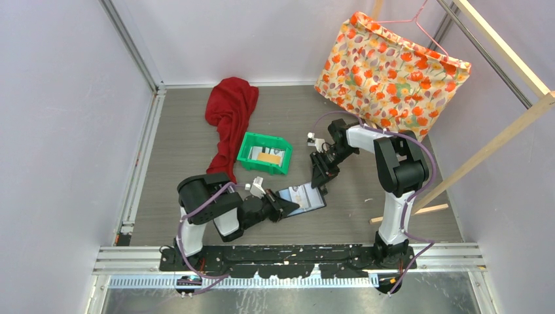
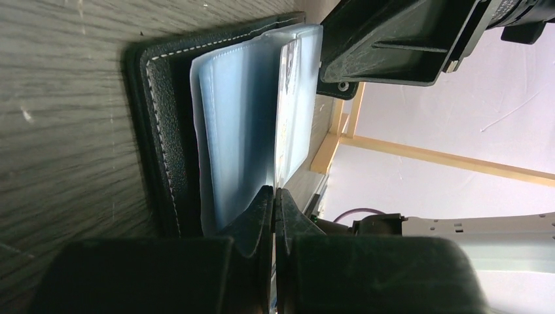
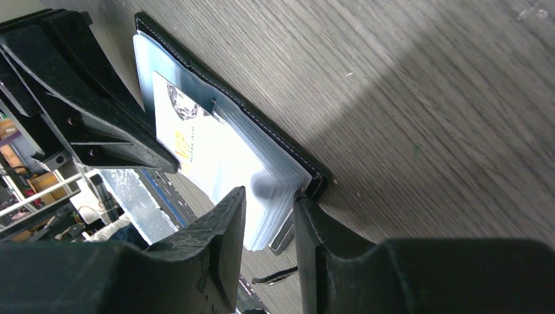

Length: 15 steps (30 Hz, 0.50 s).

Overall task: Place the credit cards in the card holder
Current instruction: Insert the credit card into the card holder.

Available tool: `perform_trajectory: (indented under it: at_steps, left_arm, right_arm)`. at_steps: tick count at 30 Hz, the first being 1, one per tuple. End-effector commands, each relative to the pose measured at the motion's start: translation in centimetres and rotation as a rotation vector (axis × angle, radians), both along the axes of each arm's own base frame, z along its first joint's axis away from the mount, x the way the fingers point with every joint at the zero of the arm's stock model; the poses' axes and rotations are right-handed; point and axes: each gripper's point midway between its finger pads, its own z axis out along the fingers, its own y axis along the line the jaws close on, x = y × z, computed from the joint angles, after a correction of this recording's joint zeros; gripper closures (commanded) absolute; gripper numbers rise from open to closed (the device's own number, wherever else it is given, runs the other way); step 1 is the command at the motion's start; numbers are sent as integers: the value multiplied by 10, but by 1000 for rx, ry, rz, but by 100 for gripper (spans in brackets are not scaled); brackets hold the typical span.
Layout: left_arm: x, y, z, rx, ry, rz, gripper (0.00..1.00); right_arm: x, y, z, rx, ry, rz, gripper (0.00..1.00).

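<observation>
On the worktop [image 1: 366, 124], the green bin [image 1: 250, 139] holds spare credit cards [image 1: 268, 157]. Nearer the arms, the card holder [image 1: 305, 198] lies open. The left fingers [image 2: 267, 208] pinch a white credit card, likely to slide it into a clear pocket. The right fingers [image 1: 321, 182] stand narrow astride the far corner, grip unclear, beside that white card [image 3: 196, 154].

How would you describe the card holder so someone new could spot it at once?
On the grey wood-grain table, look at the near middle, where the left gripper and right gripper meet. The card holder lies open there: a black stitched wallet with pale clear pockets, one showing a white credit card. Unlike the green bin behind it, it is flat and black.
</observation>
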Motion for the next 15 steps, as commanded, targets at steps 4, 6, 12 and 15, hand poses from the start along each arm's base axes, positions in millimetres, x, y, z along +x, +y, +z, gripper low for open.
perform_trajectory:
  at_steps: [4, 6, 12, 15]
  left_arm:
    - [9, -3, 3, -6, -19, -3, 100]
    - [9, -6, 1, 1, -20, -10, 100]
    - [12, -15, 1, -5, -22, -22, 100]
    - [9, -20, 2, -11, -19, -33, 100]
  right_arm:
    - [6, 5, 7, 14, -26, 15, 62]
    - [6, 6, 6, 15, -25, 17, 62]
    - [5, 6, 6, 14, -23, 16, 63]
    - [5, 6, 6, 16, -24, 18, 63]
